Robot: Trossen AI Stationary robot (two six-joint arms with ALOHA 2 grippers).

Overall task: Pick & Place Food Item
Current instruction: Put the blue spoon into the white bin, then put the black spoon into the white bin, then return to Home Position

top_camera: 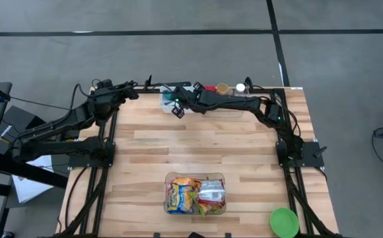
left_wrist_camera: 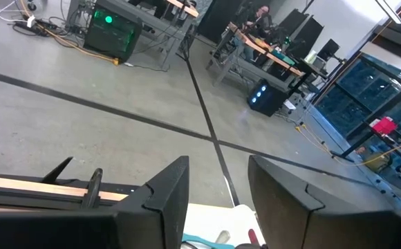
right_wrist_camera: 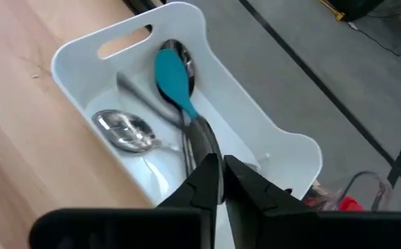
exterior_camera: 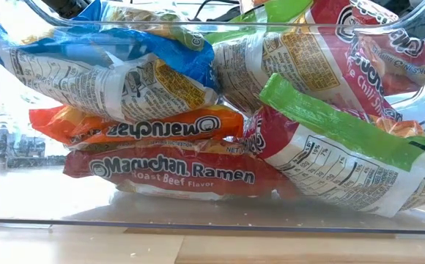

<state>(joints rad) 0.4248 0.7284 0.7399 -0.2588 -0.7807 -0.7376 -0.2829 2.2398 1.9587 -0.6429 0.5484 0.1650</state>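
Ramen packets (top_camera: 195, 196) lay heaped in a clear bin (top_camera: 168, 177) at the near middle of the table (top_camera: 178, 142) in the high view, with a green bowl (top_camera: 284, 221) near the table's near right corner. The right gripper (top_camera: 177, 110) reached across to a white caddy (top_camera: 167, 100) at the far edge, well apart from the food; the left gripper (top_camera: 135, 89) waited at the far left edge.

From table height, only the bin's wall (exterior_camera: 7, 183) and the packets (exterior_camera: 176, 172) pressed against it showed; no arm was in sight.

Past the left wrist, its two fingers (left_wrist_camera: 169, 197) stood partly apart with nothing between them, aimed off the table toward the room.

Over the right wrist, the fingers (right_wrist_camera: 207, 176) were almost together above the caddy (right_wrist_camera: 187, 28), over the handles of the utensils, a teal spoon (right_wrist_camera: 171, 75) and a metal spoon (right_wrist_camera: 124, 130). Whether they pinched a handle could not be told.

Judging by this, no food pick was under way. The next move would call for the right arm to stay at the caddy, open its jaws and close them on a utensil handle.
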